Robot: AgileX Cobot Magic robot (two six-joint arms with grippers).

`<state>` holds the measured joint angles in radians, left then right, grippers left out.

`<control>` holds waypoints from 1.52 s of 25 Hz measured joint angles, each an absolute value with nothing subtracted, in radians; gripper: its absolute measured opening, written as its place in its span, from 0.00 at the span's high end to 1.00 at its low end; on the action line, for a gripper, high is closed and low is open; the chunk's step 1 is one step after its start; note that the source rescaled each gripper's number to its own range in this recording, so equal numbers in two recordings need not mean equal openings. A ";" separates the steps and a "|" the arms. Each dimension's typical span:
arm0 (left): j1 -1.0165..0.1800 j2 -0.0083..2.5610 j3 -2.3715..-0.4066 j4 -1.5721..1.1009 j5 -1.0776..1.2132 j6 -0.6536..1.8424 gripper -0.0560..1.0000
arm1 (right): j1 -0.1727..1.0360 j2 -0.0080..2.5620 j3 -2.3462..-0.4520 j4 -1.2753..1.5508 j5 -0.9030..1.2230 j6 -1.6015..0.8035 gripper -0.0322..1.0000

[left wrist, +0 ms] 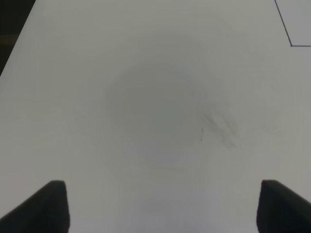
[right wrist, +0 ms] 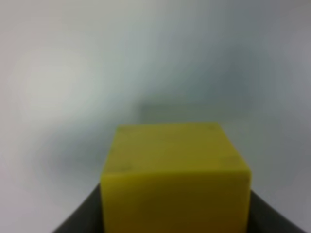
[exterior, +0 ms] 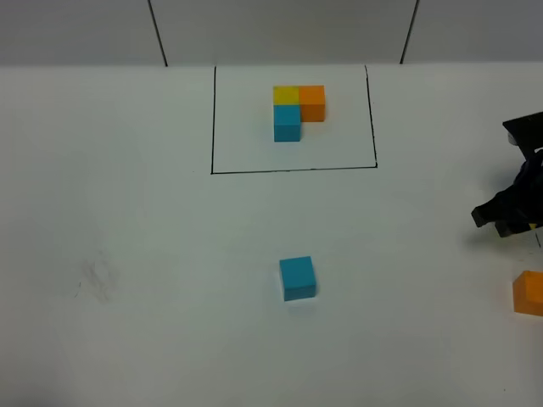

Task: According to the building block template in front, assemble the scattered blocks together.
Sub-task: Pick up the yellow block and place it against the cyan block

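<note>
Holding yellow cube [right wrist: 175,179] in right fingers [right wrist: 80,221] at 3 o'clock of desk [exterior: 127,212]; left fingers [left wrist: 46,208] splayed apart. At centre, blue cube [exterior: 298,278]; at 4 o'clock, orange cube [exterior: 530,292]; at 12, framed template [exterior: 297,110].

White tabletop [exterior: 127,212], grey panelled wall [exterior: 280,30], faint dark smudge [exterior: 97,275]

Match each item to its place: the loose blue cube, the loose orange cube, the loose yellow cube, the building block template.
Items:
1. blue cube
2. orange cube
3. yellow cube
4. building block template

Places:
A. inside the black rectangle
B. held in the right end effector
C. at the exterior view's right edge
D. alone mid-table, nearer than the rectangle

Pairs: 1-D, 2-C, 3-B, 4-A
</note>
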<state>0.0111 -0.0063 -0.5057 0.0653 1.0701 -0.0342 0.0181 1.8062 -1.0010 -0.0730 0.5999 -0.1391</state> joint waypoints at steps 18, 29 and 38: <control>0.011 -0.006 -0.506 0.065 1.070 -0.033 0.32 | 0.545 1.901 -1.444 -0.152 0.940 0.646 0.73; 0.011 -0.006 -0.506 0.065 1.070 -0.033 0.32 | 0.730 2.059 -1.579 -0.203 1.008 0.831 0.73; 0.011 -0.006 -0.506 0.065 1.070 -0.033 0.32 | 0.791 2.093 -1.586 -0.229 0.976 0.828 0.73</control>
<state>0.0111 -0.0063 -0.5057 0.0653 1.0701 -0.0328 0.7910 2.0927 -1.5860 -0.2292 0.9758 0.8284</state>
